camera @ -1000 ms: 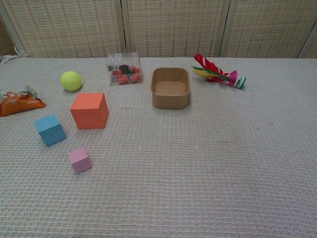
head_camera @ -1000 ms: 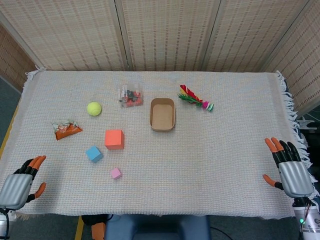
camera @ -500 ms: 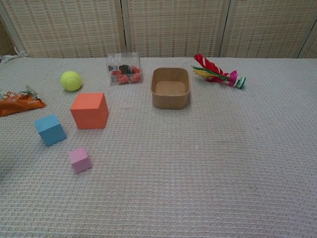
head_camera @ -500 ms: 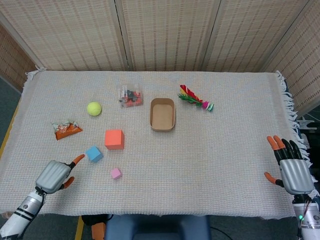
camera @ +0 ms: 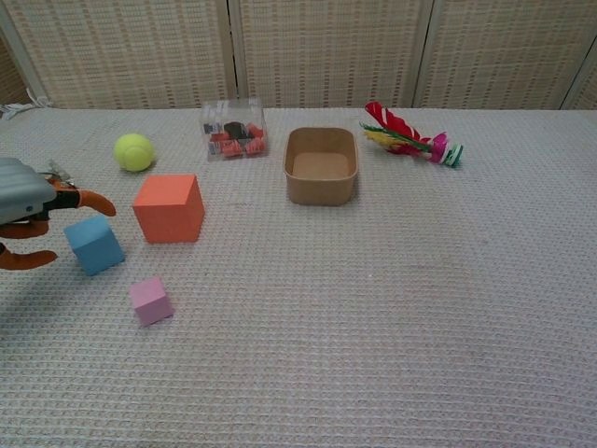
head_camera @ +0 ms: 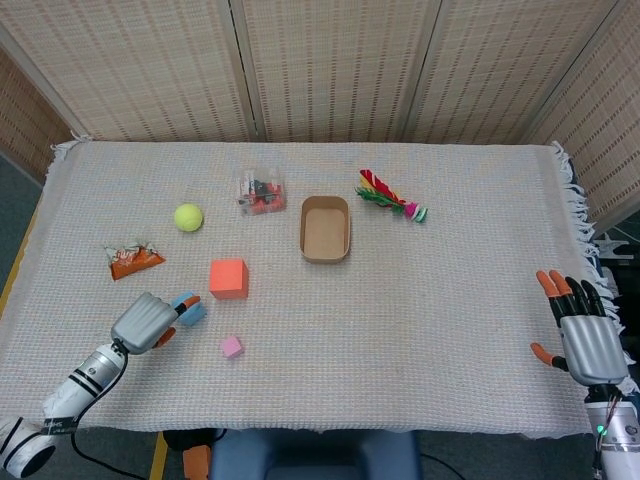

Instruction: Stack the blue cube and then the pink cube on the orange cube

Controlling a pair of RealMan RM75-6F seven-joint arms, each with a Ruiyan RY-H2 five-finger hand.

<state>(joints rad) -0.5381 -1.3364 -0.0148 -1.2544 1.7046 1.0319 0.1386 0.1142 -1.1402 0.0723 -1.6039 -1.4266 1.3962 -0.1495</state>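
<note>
step one: left hand, fingers spread and empty, flanks the blue cube; next, grip it and lift onto the orange cube

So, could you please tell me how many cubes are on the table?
3: orange cube mid-left, blue cube beside the left hand, pink cube nearest the front edge.

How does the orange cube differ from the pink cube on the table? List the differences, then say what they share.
The orange cube is clearly bigger than the pink cube. The orange cube lies further from the robot, the pink cube nearer the table's front edge. The orange cube sits fairly square to the table edge; the pink cube is turned slightly. Both rest on the woven cloth, untouched by either hand.
</note>
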